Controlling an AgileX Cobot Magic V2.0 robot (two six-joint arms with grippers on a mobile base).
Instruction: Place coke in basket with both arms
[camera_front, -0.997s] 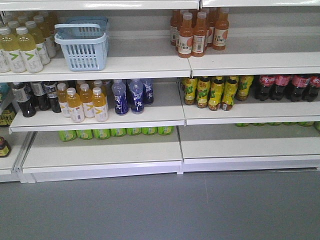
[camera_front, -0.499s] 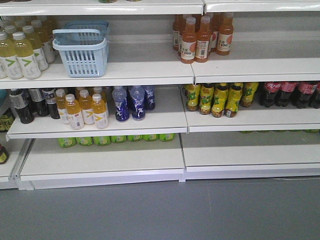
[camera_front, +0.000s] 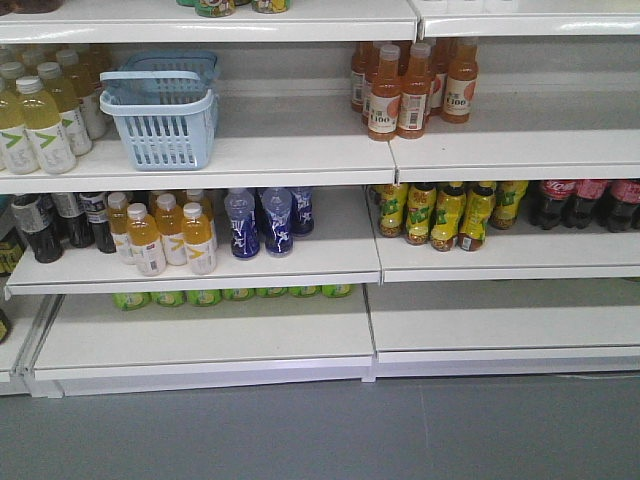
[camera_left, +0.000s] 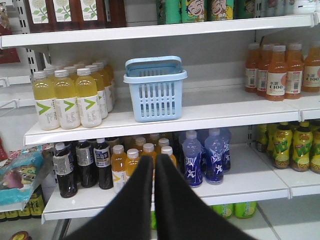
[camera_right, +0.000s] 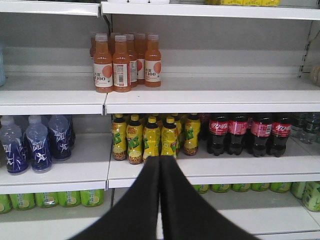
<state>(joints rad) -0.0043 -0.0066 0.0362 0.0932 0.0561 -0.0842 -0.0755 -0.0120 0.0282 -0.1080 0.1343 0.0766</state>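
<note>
**Both claws shut and empty, coke still on the shelf**

My left claw (camera_left: 153, 167) has its fingers pressed together on nothing, and my right claw (camera_right: 159, 167) is closed the same way. Neither is near anything yet.

The coke (camera_right: 239, 131) stands in a row of dark bottles with red labels on the middle shelf, at about 2 o'clock from my right claw. In the front view the row sits at 3 o'clock, partly cut off by the frame's right edge.

What worries me:
- The row stands close to the yellow-labelled bottles (camera_right: 150, 137) at its 9 o'clock side. A wide approach could tip those.
- The cokes stand shoulder to shoulder, so fingers that open too late would push one bottle backward rather than straddle it.
- The shelf board overhead leaves little room, and a steep lift may strike it.
- The basket (camera_left: 155, 102) is on the shelf above and well apart from the coke, at 12 o'clock from my left claw. It looks light, so I judge it may slide when grabbed.
- Its hoop handles lie folded across the mouth and could block the drop.

As for contents, I see nothing inside the basket, though most of its interior is hidden from me.
</note>
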